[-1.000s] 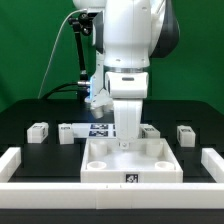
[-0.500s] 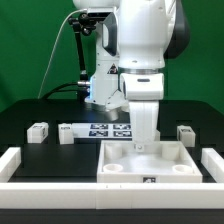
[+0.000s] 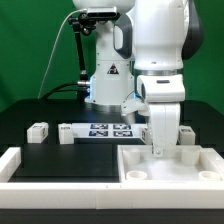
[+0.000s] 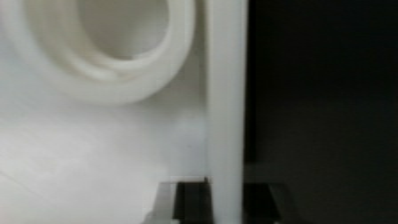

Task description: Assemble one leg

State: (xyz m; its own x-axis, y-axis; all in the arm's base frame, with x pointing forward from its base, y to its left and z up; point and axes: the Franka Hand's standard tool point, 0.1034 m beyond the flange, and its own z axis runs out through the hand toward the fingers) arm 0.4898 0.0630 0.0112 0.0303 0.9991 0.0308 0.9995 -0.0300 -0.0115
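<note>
The hand stood at the back rim of the square panel, on the exterior view's right. There the near finger showed below the wide wrist housing, and the panel itself ran off that view's right edge.

The wrist view was blurred. At its edge two dark fingers showed, with the panel's thin white rim between them, so the hand read as closed on that rim. A round corner recess in the panel was cut off by the frame, and the black bench lay past the rim.

Two legs sat side by side on the bench, far to the exterior view's left, well apart from the hand and panel. Their tags were too small to make out. A third leg showed just beside the arm, partly hidden by it. The marker board lay between the two legs and the third, its right end clear of the arm.
</note>
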